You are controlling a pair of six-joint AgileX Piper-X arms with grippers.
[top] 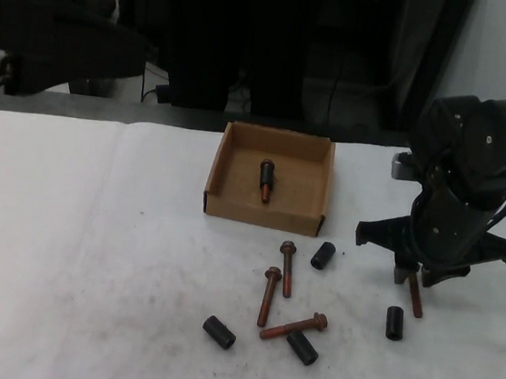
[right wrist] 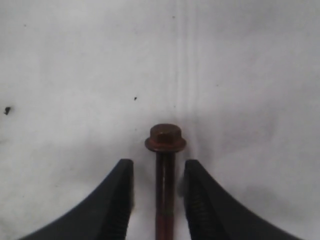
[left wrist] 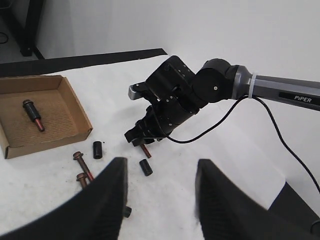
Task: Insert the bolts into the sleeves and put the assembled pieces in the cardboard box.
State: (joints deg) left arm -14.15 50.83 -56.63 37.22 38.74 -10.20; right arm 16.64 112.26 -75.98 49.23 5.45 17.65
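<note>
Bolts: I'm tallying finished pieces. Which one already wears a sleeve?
The bolt in the cardboard box: a black sleeve covers one end. The three loose bolts and the fifth bolt, framed by the right gripper, are bare.

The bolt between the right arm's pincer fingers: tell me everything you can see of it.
The bolt looks like rusty reddish-brown metal, with a flanged hex head and a long plain shank. It sits between the right pincer's open fingers, head beyond their tips, a slim gap on each side. Below it is the white bench; a loose black sleeve lies close by.
</note>
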